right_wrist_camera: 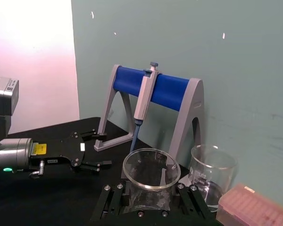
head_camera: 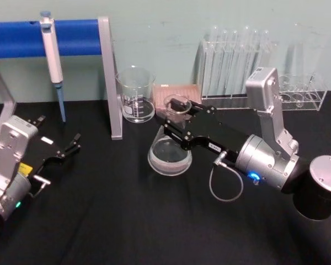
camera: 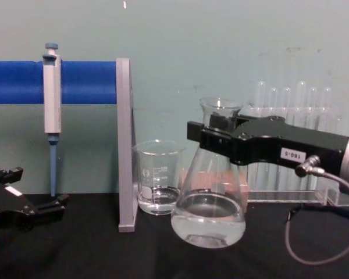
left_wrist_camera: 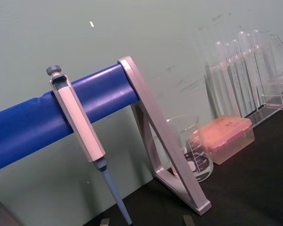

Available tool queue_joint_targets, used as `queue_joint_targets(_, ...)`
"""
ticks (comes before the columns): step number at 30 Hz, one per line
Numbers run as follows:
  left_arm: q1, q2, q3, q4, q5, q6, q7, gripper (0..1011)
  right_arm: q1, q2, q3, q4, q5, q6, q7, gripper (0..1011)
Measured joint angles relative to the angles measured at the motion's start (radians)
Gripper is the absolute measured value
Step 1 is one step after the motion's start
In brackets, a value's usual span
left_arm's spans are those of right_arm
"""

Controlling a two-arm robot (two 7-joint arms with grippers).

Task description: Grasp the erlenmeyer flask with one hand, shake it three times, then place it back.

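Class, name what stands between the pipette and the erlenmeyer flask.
Chest view: the stand's grey upright and the glass beaker, between pipette and erlenmeyer flask.

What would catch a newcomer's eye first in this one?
The right gripper is clamped around the neck of the flask, which tilts at mid-table with clear liquid pooled in its base. Next come the pipette hanging from the blue rack at back left, and the left gripper held open above the black table near the left edge.
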Motion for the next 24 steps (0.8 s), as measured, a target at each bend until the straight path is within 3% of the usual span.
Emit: queue_joint_targets(24, 0.000, 0.000, 0.000, 0.000, 0.000, 0.000, 0.000, 1001, 0.011, -0.013, -0.019, 0.090, 0.002, -0.038, 0.027, 451)
